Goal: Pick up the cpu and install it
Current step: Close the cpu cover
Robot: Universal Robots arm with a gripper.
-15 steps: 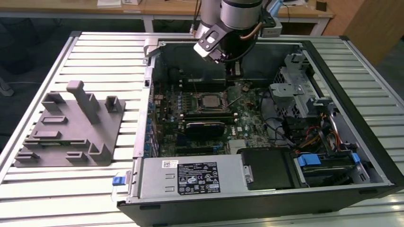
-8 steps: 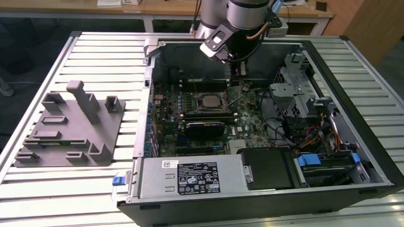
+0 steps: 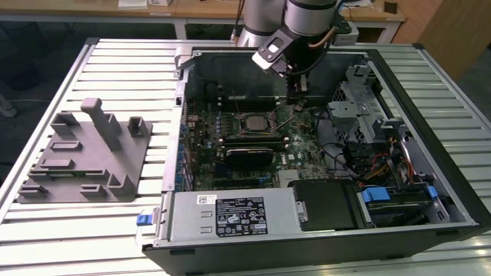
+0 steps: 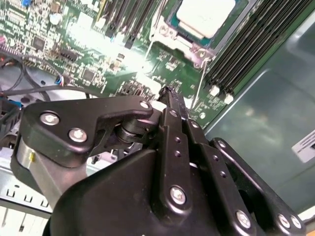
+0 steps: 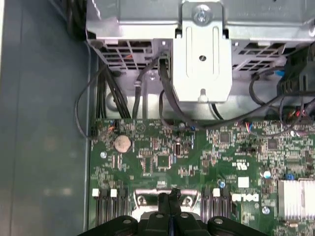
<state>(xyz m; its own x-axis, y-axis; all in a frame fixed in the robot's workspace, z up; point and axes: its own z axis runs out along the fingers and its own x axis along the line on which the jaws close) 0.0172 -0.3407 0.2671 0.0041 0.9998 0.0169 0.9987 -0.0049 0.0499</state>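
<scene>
Item: my end effector (image 3: 296, 99). Fingers pressed together, nothing between them, as both wrist views show (image 4: 168, 93) (image 5: 170, 194). It hangs inside the open computer case (image 3: 441, 132), just above the green motherboard (image 3: 300, 150).

Item: cpu (image 3: 252, 122). Silvery square top, lying flat in its socket on the motherboard; near my fingertips but apart from them in the second wrist view (image 4: 204, 17).

Item: grey fixture (image 3: 84, 155) with upright posts. On the slatted counter (image 3: 92, 236), at the exterior view's left, outside the case.
</scene>
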